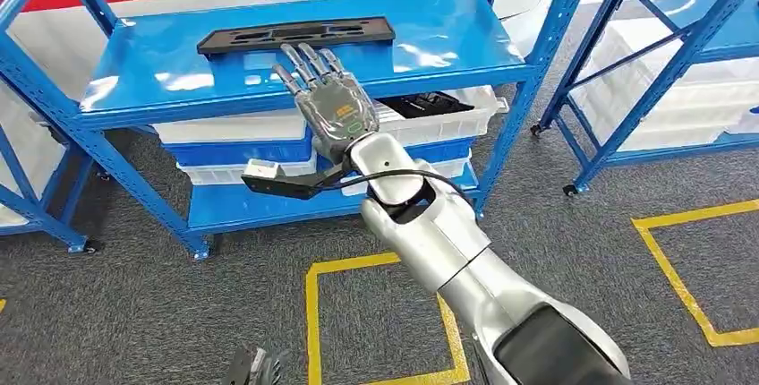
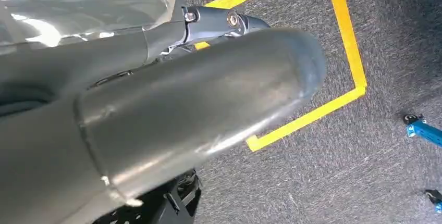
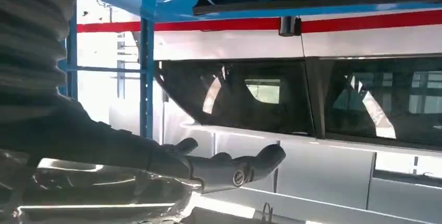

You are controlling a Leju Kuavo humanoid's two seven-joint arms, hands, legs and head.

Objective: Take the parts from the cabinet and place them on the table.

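Fingers are spreading flat on the right hand (image 1: 333, 107), holding nothing, reaching far toward the part (image 1: 295, 35) on the shelf (image 1: 143, 81) for grabbing. Left hand (image 2: 156, 114): cannot tell.

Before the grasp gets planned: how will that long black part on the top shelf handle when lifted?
The black part looks flat and moulded, so probably stiff and fairly light. Being long, it may tilt if the right hand grips one end. The glossy blue shelf suggests it slides easily.
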